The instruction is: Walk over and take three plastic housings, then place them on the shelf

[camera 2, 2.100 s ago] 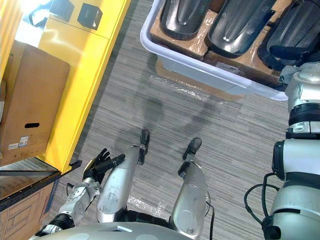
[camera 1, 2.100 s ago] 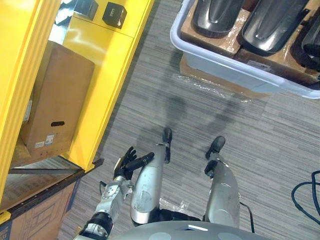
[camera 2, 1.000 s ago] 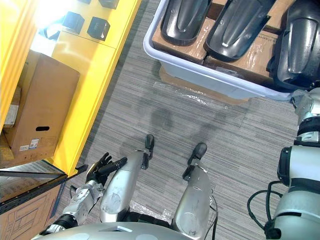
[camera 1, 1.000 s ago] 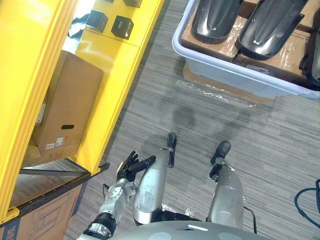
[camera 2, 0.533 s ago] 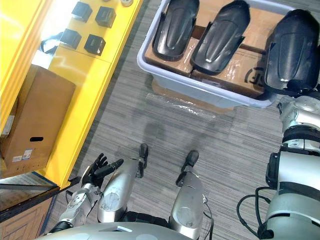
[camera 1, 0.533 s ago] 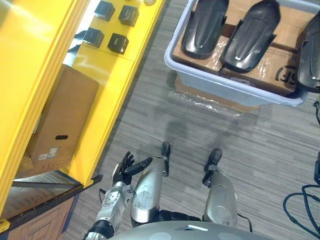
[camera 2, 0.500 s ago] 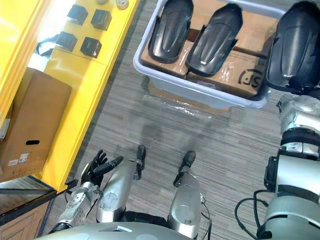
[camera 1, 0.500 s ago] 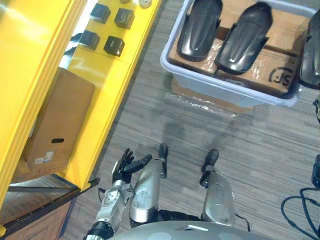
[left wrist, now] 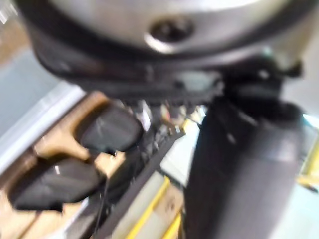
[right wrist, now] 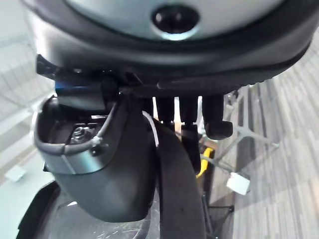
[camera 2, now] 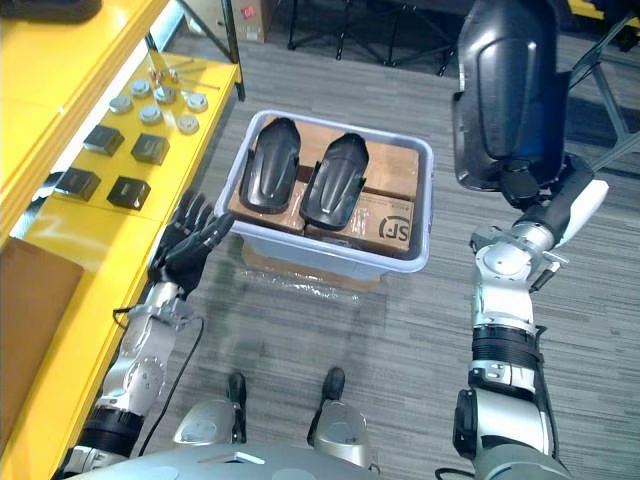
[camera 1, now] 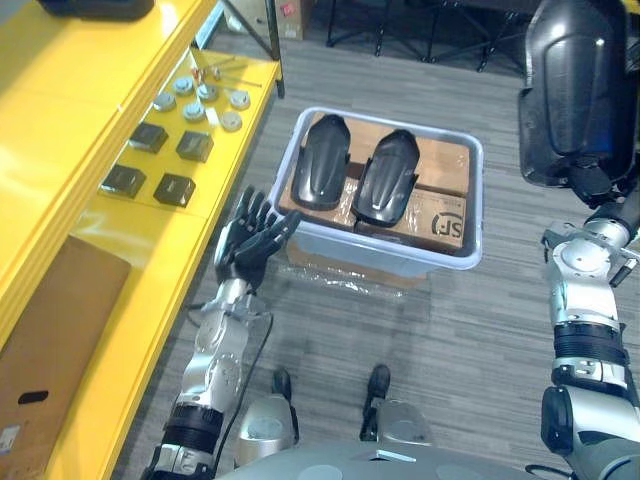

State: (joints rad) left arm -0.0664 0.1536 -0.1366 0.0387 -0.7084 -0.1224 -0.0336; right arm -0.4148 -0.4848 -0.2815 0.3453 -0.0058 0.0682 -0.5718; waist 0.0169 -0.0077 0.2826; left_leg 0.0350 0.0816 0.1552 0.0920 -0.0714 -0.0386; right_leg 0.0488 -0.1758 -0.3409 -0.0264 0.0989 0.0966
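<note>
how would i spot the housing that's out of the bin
Find the pale bin beside the yellow shelf. Right of it, the right hand holds one black housing up in the air. The other two housings lie in the bin.

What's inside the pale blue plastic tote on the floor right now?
Two black plastic housings lie side by side on brown cardboard boxes in the pale blue tote. The boxes' contents and the tote's floor are covered. A third black housing is held in the right hand.
</note>
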